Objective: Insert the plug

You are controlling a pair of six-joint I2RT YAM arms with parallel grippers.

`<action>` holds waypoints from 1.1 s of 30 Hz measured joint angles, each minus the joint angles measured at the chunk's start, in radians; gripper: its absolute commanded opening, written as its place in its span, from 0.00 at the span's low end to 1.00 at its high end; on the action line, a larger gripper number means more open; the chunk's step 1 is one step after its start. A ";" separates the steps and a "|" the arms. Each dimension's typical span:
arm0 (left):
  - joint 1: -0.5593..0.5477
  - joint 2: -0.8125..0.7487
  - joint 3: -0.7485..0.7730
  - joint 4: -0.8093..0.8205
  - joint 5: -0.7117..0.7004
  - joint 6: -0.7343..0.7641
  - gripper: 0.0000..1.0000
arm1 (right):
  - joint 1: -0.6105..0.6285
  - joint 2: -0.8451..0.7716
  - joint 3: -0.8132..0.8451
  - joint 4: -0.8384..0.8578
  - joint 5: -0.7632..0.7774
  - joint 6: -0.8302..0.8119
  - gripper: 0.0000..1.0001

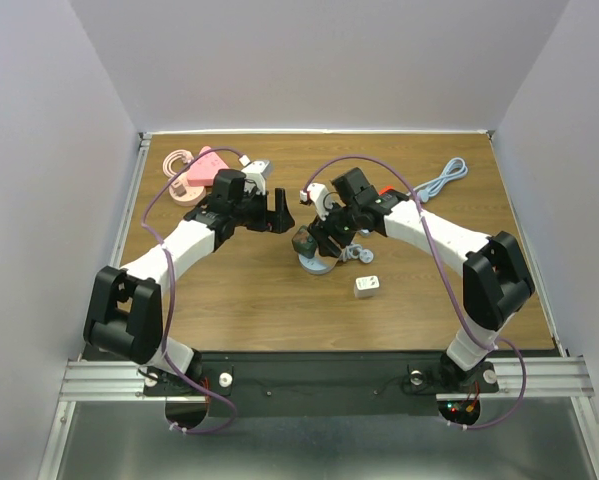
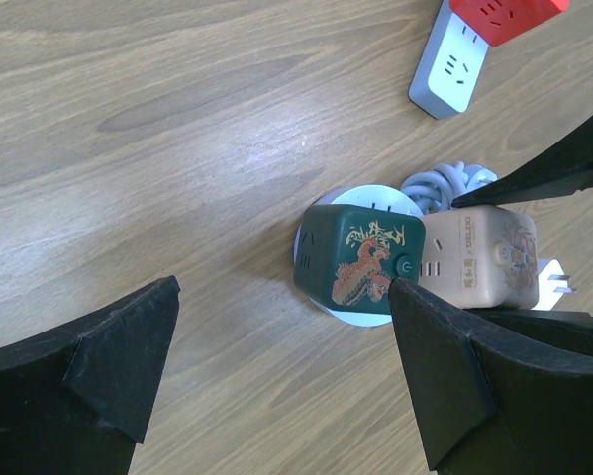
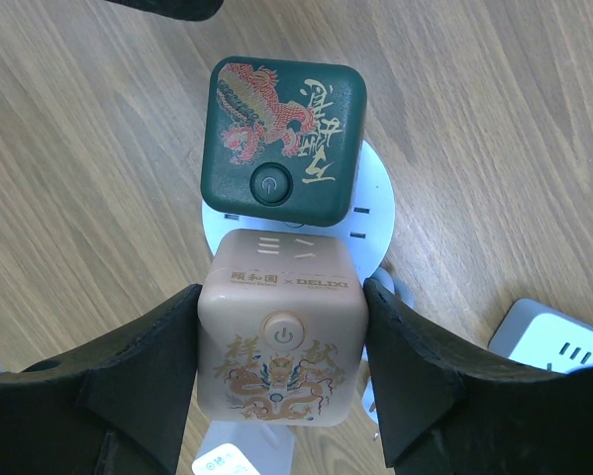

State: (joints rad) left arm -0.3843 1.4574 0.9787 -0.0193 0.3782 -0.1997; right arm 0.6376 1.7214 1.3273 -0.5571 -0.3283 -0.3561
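A beige cube plug (image 3: 281, 341) with a dragon print and a power button sits between my right gripper's (image 3: 281, 295) fingers, which are shut on its two sides. It touches a dark green cube plug (image 3: 281, 134) that stands on a round white socket base (image 3: 377, 203). In the left wrist view the beige cube (image 2: 479, 257) lies right of the green cube (image 2: 360, 259), with the metal prongs (image 2: 558, 282) of a small white adapter showing past its far side. My left gripper (image 2: 281, 297) is open and empty above bare wood, near the green cube. From above, the left gripper (image 1: 277, 212) and right gripper (image 1: 324, 238) face each other.
A small white cube adapter (image 1: 367, 287) lies right of the base. A white power strip (image 2: 452, 71) with a red block (image 2: 499, 15) lies behind it. A pink object (image 1: 194, 175) with a cable is at the back left, and a grey cable (image 1: 444, 180) at the back right.
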 measured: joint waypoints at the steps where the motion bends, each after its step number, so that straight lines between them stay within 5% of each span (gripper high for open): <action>1: 0.000 0.002 0.000 0.000 0.000 0.000 0.99 | 0.000 0.000 0.000 0.000 0.002 0.000 0.00; 33: 0.000 0.032 0.000 0.000 0.029 0.000 0.99 | 0.032 -0.008 0.000 -0.012 0.129 -0.008 0.00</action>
State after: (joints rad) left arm -0.3843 1.4895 0.9787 -0.0193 0.4076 -0.1993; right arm 0.6693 1.7130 1.3273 -0.5690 -0.1997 -0.3637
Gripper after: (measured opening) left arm 0.986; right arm 0.664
